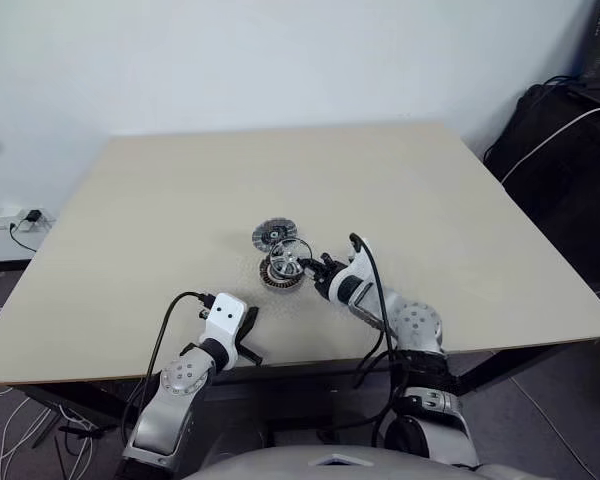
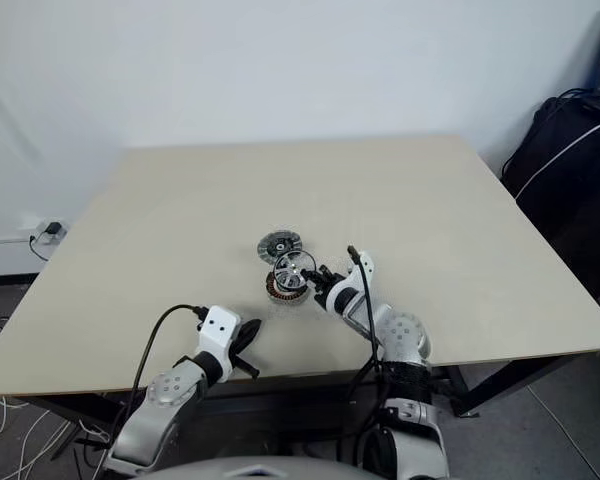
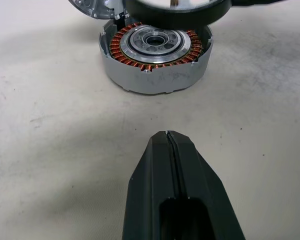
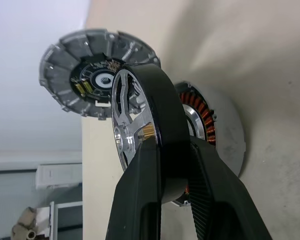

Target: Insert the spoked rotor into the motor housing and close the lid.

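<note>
A: Nearest us is the left hand [image 3: 167,137], black fingers pressed together with nothing in them, hovering low over the near edge of the worktop [image 1: 460,200], aimed at the motor housing [image 3: 155,60].

B: And the right hand [image 4: 172,165]?

A: It pinches the spoked rotor [image 4: 142,127] by its dark rim, holding it on edge, tilted, just above the housing. The housing sits open near the worktop's middle, copper windings ringed around a steel bearing seat.

B: So the rotor isn't in yet.

A: No. I'd say the wrist should roll the rotor flat first, then centre its hub over the bearing and lower it straight. Magnets may snatch it sideways, so a firm grip matters. The free hand could steady the housing wall.

B: Where's the lid [image 1: 273,235]?

A: Lying flat on the worktop at about eleven o'clock from the housing, just beside it, ribbed grey face up. It goes on last.

B: The surroundings?

A: A plain beige worktop against a white wall. A wall socket [image 1: 20,215] with a plug sits at nine o'clock, and a black bag [image 1: 560,160] with white cable at two o'clock.
</note>
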